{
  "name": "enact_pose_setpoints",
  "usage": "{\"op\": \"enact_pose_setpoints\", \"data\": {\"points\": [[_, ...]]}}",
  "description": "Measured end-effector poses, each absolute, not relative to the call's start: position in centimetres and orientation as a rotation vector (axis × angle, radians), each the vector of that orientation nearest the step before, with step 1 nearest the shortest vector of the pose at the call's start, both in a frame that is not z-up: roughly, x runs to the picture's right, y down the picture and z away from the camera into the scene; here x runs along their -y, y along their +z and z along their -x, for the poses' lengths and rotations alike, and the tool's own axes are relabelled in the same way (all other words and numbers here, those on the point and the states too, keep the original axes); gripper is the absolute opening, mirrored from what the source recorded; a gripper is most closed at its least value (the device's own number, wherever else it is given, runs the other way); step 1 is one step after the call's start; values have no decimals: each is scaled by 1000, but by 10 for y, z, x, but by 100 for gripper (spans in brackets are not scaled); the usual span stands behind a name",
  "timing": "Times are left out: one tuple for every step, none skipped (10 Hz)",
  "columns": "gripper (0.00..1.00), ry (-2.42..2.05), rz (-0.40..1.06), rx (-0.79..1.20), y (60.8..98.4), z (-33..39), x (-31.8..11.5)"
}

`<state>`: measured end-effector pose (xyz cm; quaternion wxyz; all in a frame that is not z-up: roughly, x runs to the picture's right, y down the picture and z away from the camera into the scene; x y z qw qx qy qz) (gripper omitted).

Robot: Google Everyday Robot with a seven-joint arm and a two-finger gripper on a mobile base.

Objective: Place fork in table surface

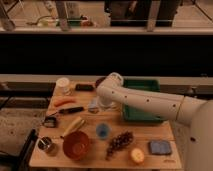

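The light-brown wooden table surface (145,131) fills the lower middle of the camera view. My white arm reaches in from the right, bends at the table's back, and points down. My gripper (103,103) hangs low over the table between the green tray and the black-handled utensil. A small pale silvery thing, probably the fork (93,105), sits at the gripper's left side, just above or on the wood. I cannot tell whether the gripper holds it.
A green tray (145,116) lies right of the gripper. On the table are a white cup (63,85), a carrot (64,101), a black-handled utensil (70,110), a yellow banana-like item (74,125), a blue cup (102,131), a brown bowl (76,145), grapes (120,141) and a blue sponge (159,147).
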<state>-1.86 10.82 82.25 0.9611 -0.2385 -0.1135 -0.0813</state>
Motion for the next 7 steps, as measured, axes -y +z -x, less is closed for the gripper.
{"op": "enact_pose_setpoints", "data": {"points": [[0,-164,488,230,826,18,-110],[0,-163,494,230,829,17,-112],[0,-162,499,231,832,17,-113],[0,-161,508,232,835,17,-116],[0,-160,513,234,837,17,-117],[0,-161,518,234,839,17,-118],[0,-162,525,234,842,18,-120]]}}
